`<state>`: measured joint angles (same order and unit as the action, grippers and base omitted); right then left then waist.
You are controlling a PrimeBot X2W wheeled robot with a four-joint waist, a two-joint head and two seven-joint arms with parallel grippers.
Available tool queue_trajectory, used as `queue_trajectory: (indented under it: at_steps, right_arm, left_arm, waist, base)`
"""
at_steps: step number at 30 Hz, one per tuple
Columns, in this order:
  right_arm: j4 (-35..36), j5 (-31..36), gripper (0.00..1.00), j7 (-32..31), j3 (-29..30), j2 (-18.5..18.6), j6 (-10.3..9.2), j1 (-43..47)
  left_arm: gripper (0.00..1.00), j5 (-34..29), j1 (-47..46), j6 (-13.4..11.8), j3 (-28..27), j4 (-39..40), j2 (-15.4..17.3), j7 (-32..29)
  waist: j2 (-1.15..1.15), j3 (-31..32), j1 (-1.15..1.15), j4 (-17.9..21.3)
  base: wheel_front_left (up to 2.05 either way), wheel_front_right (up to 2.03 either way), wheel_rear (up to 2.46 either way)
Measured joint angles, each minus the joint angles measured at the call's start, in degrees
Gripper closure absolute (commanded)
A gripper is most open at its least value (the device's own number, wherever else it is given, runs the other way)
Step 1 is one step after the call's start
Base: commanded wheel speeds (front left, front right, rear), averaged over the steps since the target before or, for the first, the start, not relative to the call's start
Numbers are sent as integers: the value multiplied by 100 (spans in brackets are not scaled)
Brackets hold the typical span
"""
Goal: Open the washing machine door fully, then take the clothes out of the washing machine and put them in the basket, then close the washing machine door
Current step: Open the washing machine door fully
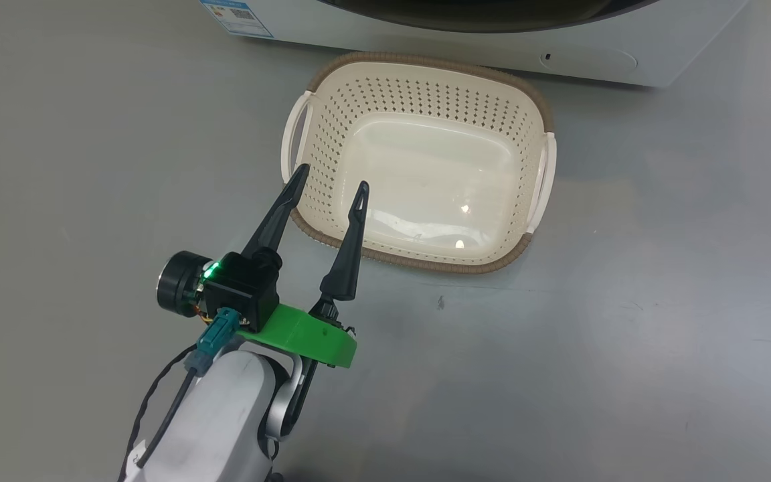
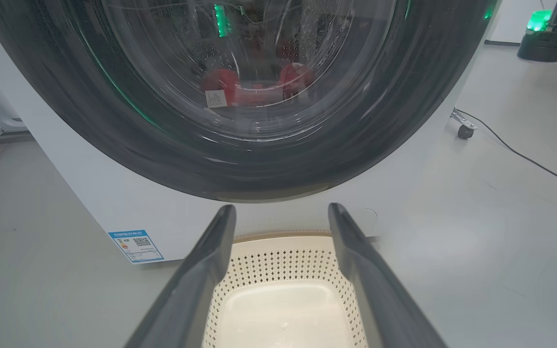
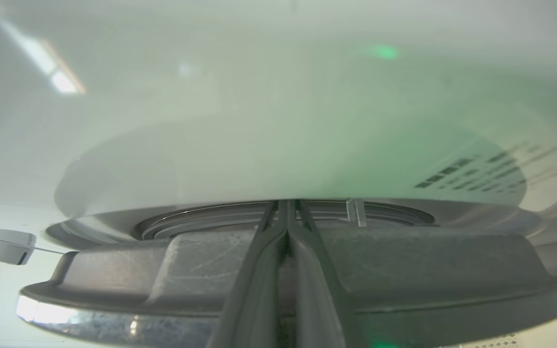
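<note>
The washing machine [image 2: 114,208] stands white behind the basket [image 1: 425,87], which sits empty on the grey floor. Its door [image 2: 114,121] faces me, and red clothes [image 2: 254,89] show through the glass, low in the drum. My left gripper [image 1: 332,176] is open with nothing between its fingers, hanging over the basket's near-left corner; in the left wrist view the left gripper [image 2: 281,208] points at the washer's lower front above the basket [image 2: 278,261]. My right gripper [image 3: 285,203] is shut, its tips at the seam between the dark door [image 3: 404,261] and the white washer front [image 3: 259,121].
A blue label [image 2: 136,245] marks the washer's lower left front. A caster wheel [image 2: 464,130] and a black cable [image 2: 525,159] lie on the floor to the right, with a dark stand lit green [image 2: 544,34] beyond. Bare grey floor [image 1: 626,335] surrounds the basket.
</note>
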<state>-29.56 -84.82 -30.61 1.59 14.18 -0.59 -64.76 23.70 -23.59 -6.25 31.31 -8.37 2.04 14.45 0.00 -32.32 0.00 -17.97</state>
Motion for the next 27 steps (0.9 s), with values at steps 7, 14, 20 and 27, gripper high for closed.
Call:
queue_trajectory:
  at_steps: [7,14,20,27]
  right_arm:
    - [-166,-157,100,-289,-7,45,52,-85]
    - [-299,-334,100,-643,-38,115,121,-111]
    - [-404,-444,100,-921,-77,149,205,-109]
    - [-503,-563,100,-1251,-156,148,285,-64]
  left_arm:
    - [0,0,-20,-1,-3,-8,-5,0]
    - [0,0,-26,-10,-11,-15,-8,0]
    - [0,0,-27,-52,-11,-37,-9,0]
    - [0,-1,-27,-52,-31,-70,-10,0]
  waist:
    - [0,-12,0,13]
    - [0,-1,0,51]
    - [0,35,0,95]
    - [0,95,0,161]
  base:
    - [0,0,0]
    - [0,0,0]
    - [0,0,0]
    - [0,0,0]
